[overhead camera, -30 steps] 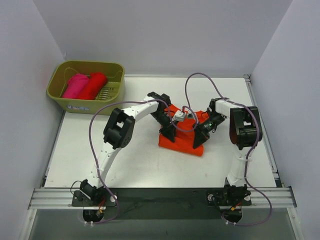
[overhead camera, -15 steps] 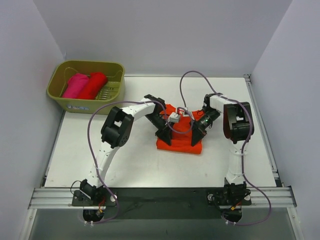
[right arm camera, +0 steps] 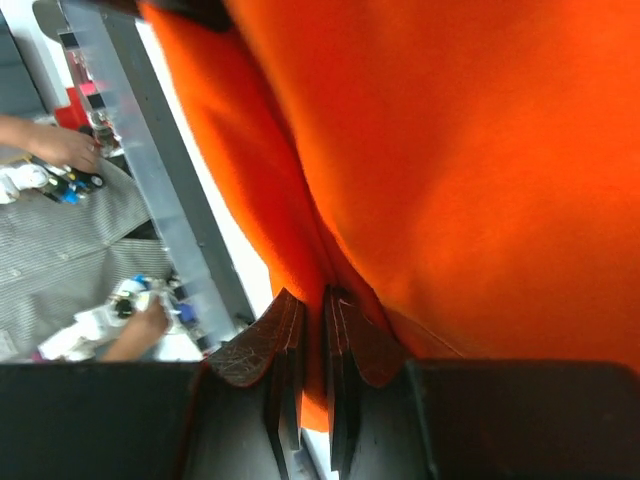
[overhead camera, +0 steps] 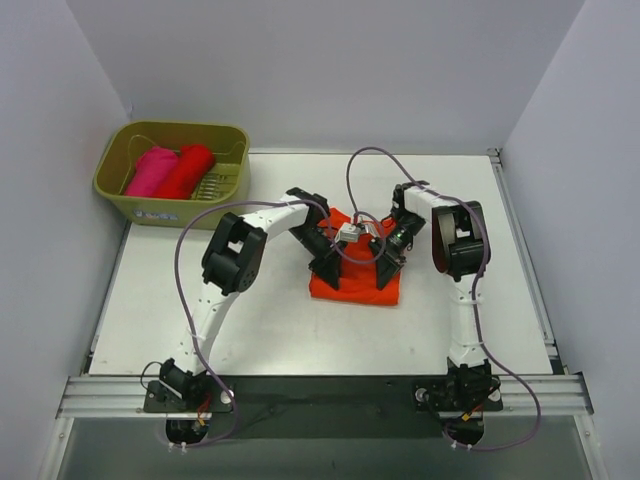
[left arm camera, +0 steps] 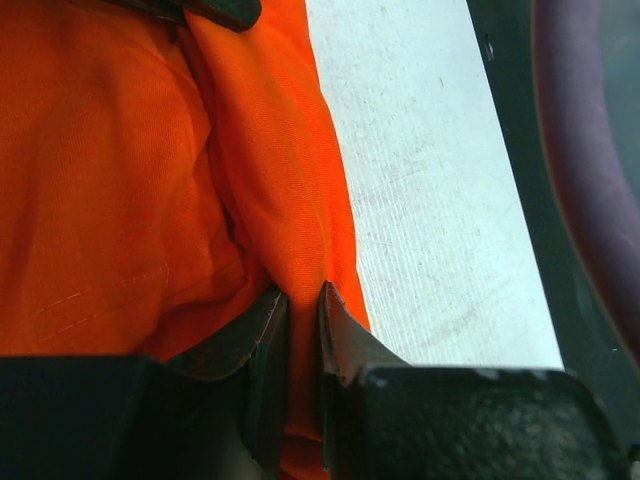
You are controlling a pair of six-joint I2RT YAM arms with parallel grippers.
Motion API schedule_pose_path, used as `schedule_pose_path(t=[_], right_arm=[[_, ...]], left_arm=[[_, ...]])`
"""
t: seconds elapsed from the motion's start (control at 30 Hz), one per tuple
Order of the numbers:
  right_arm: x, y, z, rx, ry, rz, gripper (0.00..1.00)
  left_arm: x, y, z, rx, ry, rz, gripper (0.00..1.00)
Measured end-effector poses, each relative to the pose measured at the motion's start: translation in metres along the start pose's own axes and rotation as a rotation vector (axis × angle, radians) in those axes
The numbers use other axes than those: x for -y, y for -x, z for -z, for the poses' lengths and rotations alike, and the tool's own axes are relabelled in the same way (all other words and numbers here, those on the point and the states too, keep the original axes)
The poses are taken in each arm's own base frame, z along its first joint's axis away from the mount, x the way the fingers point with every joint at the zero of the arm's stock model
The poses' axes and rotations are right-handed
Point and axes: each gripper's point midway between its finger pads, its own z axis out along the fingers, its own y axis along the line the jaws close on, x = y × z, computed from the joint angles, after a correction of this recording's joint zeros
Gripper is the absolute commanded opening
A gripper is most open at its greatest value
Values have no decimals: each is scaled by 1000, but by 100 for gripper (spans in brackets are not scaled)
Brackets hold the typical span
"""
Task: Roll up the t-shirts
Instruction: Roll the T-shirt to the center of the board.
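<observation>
Left end effector (left arm camera: 303, 300): clenched on a fold of the orange-red t-shirt (left arm camera: 120, 180). The cloth was pinched right between the two fingers, at the shirt's edge next to bare tabletop (left arm camera: 420, 200).
Right end effector (right arm camera: 312, 305): same deal here. The jaws were nearly together, with a ridge of that same shirt squeezed between them.
Arms: seen from the top camera, the left one reached in to the shirt's left side and the right one to its right side, so the two faced each other across the cloth.
Orange-red t-shirt: it sat bunched into a rough rectangle around the middle of the tabletop, lumpy on top and partly hidden under both wrists.
Cables: purple cables (overhead camera: 360, 160) looped up over the arms, and one arced above the far end of the shirt.
Basket (overhead camera: 160, 210): olive green, parked at the tabletop's far left corner, right beside the left arm.
Magenta pink t-shirt (overhead camera: 150, 172): rolled up inside the basket, on the left.
Deeper red t-shirt (overhead camera: 188, 170): also rolled, touching the pink one on its right side.
</observation>
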Motion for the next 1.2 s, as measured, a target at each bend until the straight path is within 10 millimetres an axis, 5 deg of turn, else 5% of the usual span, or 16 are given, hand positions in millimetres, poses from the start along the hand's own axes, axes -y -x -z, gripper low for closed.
schedule_pose_path(t=[0.37, 0.63, 0.73, 0.77, 0.9, 1.0, 1.2], right_arm=[[-7, 10, -13, -93, -58, -176, 2], [-3, 3, -13, -179, -115, -231, 2], [-2, 1, -13, -188, -117, -250, 2], [-2, 1, -13, -190, -118, -256, 1], [-2, 1, -14, -196, -116, -280, 1], [-1, 1, -13, -193, -116, -290, 1], [-1, 1, -13, -195, -112, -303, 1]], left_arm=[[11, -20, 16, -36, 84, 223, 42], [26, 18, 92, -81, 476, 135, 47], [45, 24, 109, -49, 619, 63, 51], [52, 21, 110, -38, 670, 26, 61], [84, -14, 72, -65, 806, -174, 73], [97, -40, 21, -108, 834, -397, 73], [79, -41, -5, -132, 990, -717, 73]])
